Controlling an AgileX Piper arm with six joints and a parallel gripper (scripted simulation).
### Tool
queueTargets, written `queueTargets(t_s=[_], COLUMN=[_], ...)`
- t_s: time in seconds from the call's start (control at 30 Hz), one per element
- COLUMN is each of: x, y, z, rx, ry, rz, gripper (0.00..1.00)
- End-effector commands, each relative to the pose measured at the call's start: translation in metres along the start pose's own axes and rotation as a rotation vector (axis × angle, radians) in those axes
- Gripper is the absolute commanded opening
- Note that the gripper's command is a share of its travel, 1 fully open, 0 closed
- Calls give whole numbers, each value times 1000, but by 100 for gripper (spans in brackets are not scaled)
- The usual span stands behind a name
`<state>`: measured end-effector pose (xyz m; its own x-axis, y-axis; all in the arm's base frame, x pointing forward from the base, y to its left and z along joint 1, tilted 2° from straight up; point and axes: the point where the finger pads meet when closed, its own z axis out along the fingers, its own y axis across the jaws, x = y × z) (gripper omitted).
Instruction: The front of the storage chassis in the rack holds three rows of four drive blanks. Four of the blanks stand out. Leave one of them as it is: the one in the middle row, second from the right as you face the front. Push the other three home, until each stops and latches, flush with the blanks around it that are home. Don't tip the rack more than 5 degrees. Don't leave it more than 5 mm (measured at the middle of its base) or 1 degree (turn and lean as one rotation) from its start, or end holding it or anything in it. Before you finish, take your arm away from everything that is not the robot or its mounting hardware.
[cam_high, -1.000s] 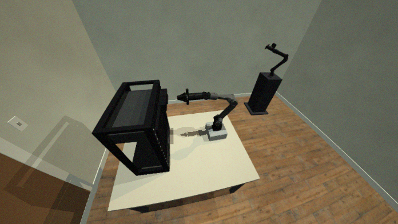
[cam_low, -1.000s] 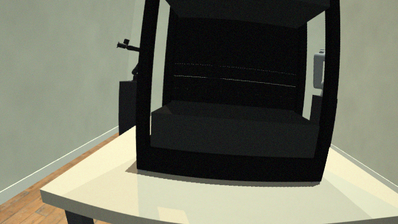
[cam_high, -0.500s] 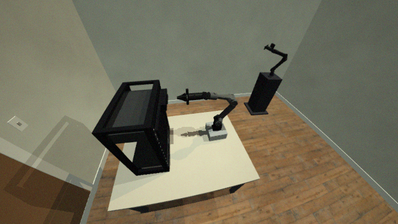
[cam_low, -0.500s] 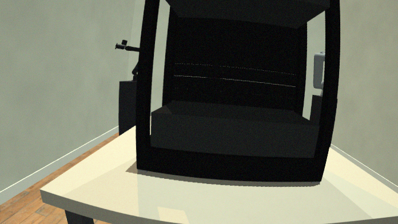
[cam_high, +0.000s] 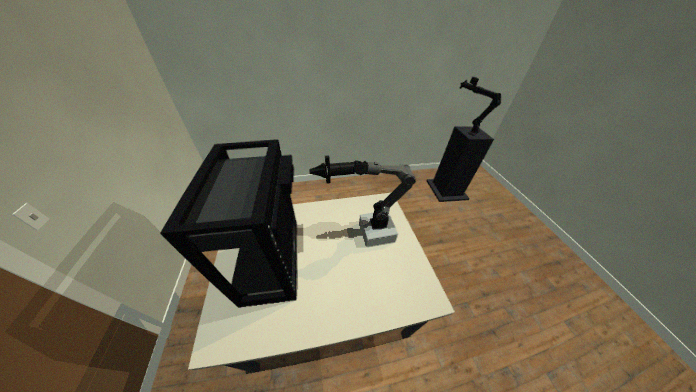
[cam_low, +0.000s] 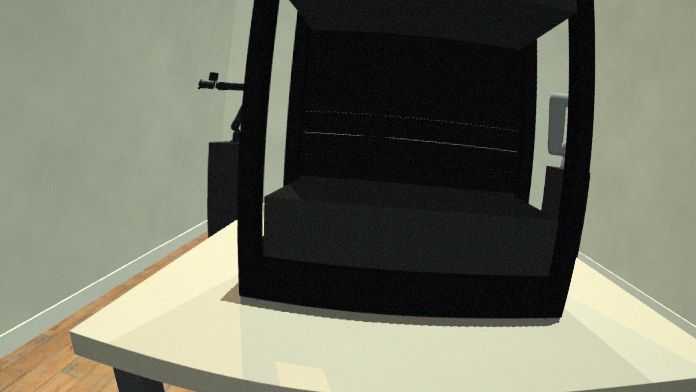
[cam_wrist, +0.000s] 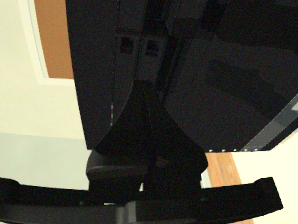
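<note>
The dark rack (cam_high: 192, 192) (cam_low: 400, 297) stands upright on the table. A dark block (cam_high: 286, 172) juts from its front near the upper far corner; single blanks cannot be told apart there. In the wrist view, two dark blank faces with square recesses, one (cam_wrist: 127, 56) on the left and one (cam_wrist: 152, 59) on the right, show just beyond the fingertips. Which blanks stand out, and by how much, is too dark to tell. My gripper (cam_high: 311, 171) (cam_wrist: 140, 90) is shut and empty, its tips pointing at the rack's front with a gap between. The fingers hide part of the front.
The pale table (cam_high: 350, 295) (cam_low: 150, 320) carries the rack and my arm's light base (cam_high: 381, 238). A second arm (cam_high: 492, 100) stands on a dark pedestal (cam_high: 460, 165) behind, off the table. The walls are beyond the table.
</note>
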<state>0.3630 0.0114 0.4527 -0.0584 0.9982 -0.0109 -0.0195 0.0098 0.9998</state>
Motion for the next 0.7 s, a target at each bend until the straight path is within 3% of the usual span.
queueTargets(t_s=[0.0, 0.67], x=[1, 12], y=[1, -3], z=[-1, -3], rx=[-2, 17], ry=[3, 33], rz=[-13, -259], gripper=[0, 0])
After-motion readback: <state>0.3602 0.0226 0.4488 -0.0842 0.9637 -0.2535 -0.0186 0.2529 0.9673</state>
